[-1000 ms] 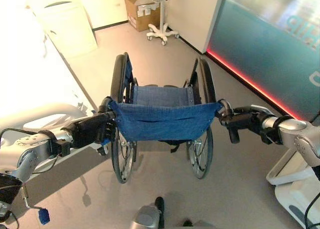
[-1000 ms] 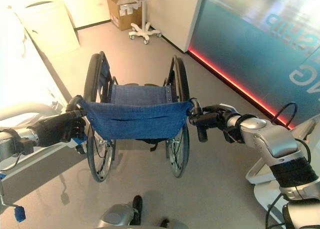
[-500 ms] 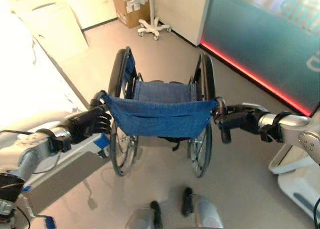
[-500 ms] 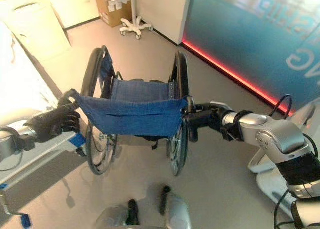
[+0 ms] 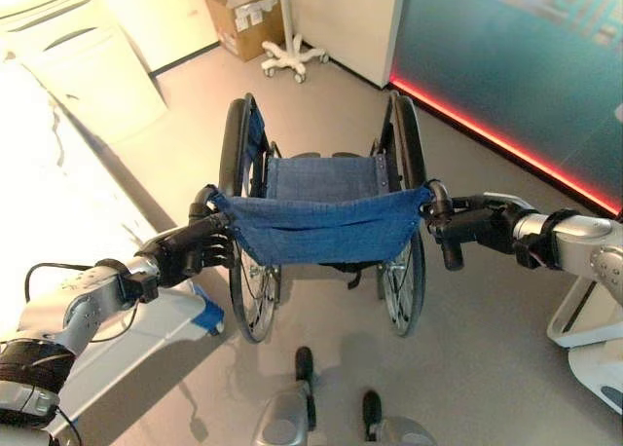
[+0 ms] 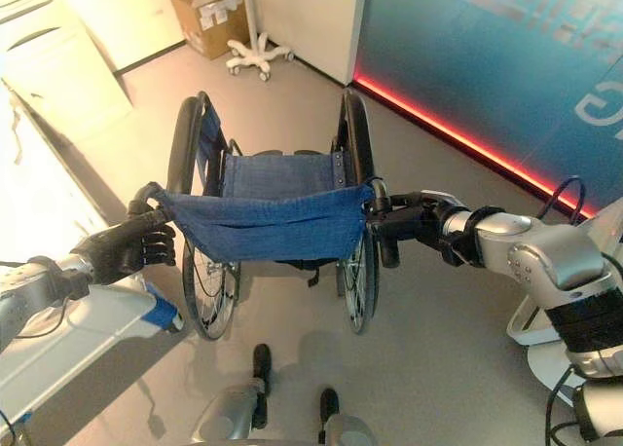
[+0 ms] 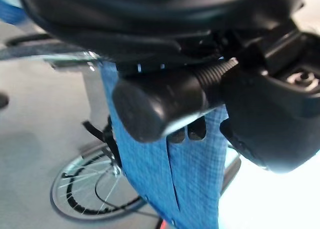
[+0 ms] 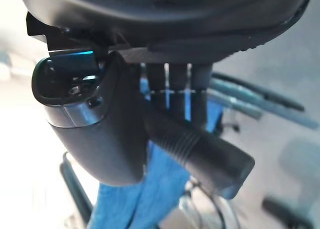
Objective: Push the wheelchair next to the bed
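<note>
Wheelchair stands on the grey floor, centred ahead, its blue fabric back facing the camera. Bed — white — runs along the left, just beside the chair's left wheel. Left hand is curled round the left push handle; right hand is curled round the right push handle. Cardboard box and a wheeled stand sit well beyond.

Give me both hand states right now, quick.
Left hand: closed on wheelchair's left push handle.
Right hand: closed on right push handle.
</note>
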